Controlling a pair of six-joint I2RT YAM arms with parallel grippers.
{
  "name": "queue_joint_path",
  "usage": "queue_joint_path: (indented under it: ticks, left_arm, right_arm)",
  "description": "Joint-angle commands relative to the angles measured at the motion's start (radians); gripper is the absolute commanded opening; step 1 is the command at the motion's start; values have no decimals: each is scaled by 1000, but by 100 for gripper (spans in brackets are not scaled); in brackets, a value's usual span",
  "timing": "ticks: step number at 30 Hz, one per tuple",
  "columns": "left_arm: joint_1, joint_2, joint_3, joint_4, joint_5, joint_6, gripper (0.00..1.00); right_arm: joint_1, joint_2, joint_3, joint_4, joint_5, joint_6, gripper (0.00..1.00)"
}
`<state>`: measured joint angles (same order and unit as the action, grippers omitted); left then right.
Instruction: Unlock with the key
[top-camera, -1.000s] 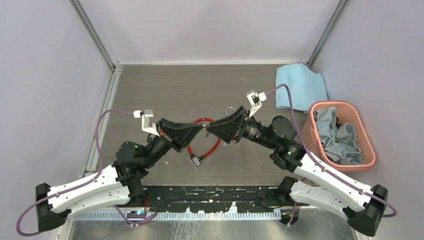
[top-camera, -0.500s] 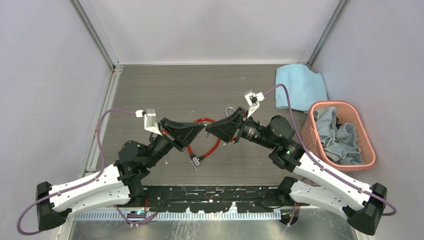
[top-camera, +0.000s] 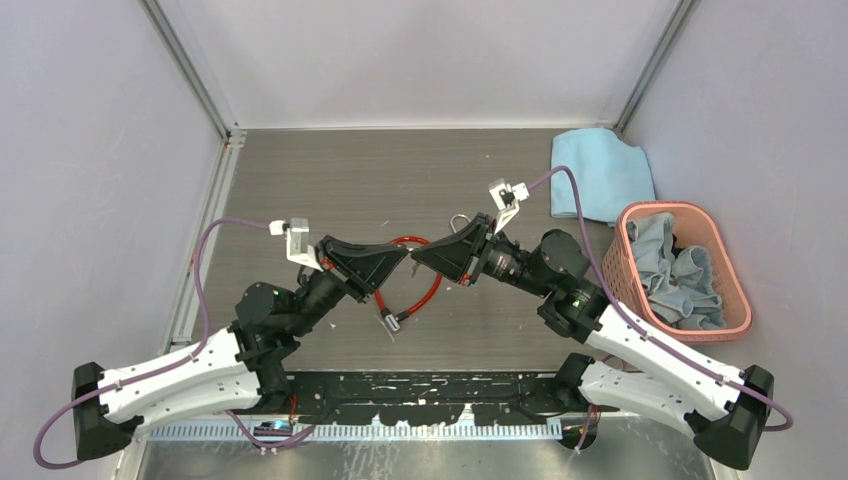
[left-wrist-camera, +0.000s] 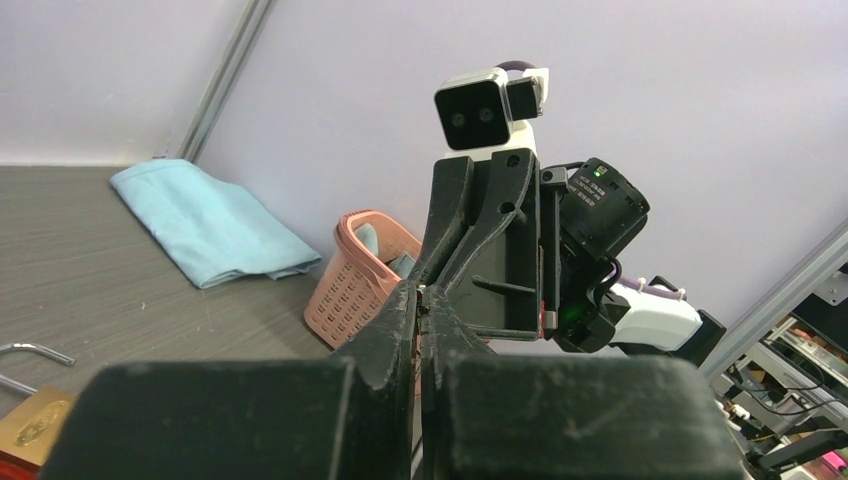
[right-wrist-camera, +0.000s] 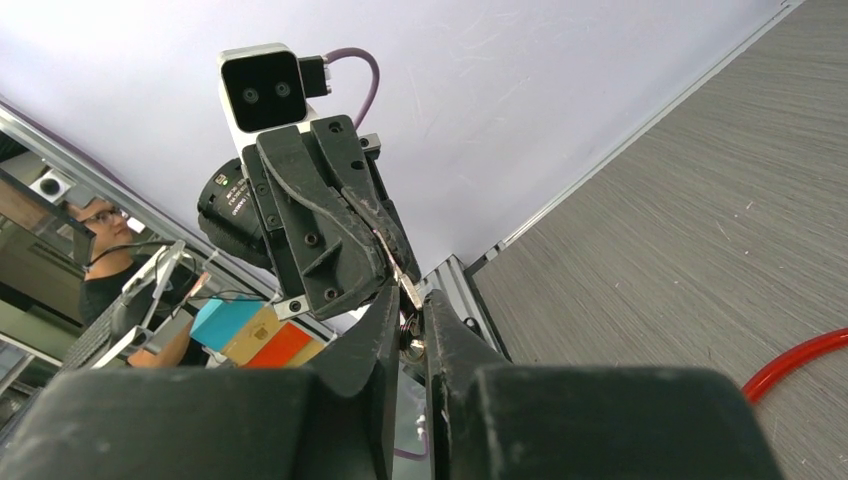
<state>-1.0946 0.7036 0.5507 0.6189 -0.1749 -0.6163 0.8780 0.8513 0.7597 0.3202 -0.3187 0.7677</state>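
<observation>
My two grippers meet tip to tip above the table's middle in the top view: left gripper (top-camera: 407, 257), right gripper (top-camera: 415, 256). In the right wrist view, a thin silvery blade of the key (right-wrist-camera: 401, 282) sticks out of the left gripper's shut fingers, and the key ring sits in the narrow gap of my right gripper (right-wrist-camera: 406, 305). In the left wrist view my left gripper (left-wrist-camera: 419, 300) is pressed shut, with the right gripper just beyond it. The brass padlock (left-wrist-camera: 33, 424) lies on the table below, and its steel shackle (top-camera: 459, 221) shows beside the right gripper.
A red cable lock (top-camera: 428, 289) loops under both grippers, its metal end (top-camera: 388, 320) toward the near side. A pink basket (top-camera: 738, 305) of cloths stands at the right. A light blue cloth (top-camera: 600, 170) lies at the back right.
The right gripper has edged slightly left toward the left gripper. Both tips stay together over the red cable.
</observation>
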Motion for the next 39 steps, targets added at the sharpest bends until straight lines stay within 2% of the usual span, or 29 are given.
queue_joint_path:
  ticks: [1,5,9,13,30,34,39]
  left_arm:
    - [-1,-4,0,49,-31,17,0]
    - [-1,-16,-4,41,-33,18,0]
    - [-1,-22,-6,29,-34,25,0]
    - [-2,-24,-12,24,-44,31,0]
    - [-3,-13,-19,22,-58,31,0]
    - [-2,-20,-16,14,-54,18,0]
    - [-3,-31,-14,2,-44,-2,0]
  right_arm:
    - [10,-1,53,57,-22,4,7]
    - [10,6,64,31,-41,2,6]
    - [12,9,67,36,-52,11,30]
    - [14,4,76,63,-64,37,34]
    - [32,-24,71,66,-21,36,24]
    - [31,-24,69,51,-8,4,11]
    - [31,-24,66,36,-12,-29,1]
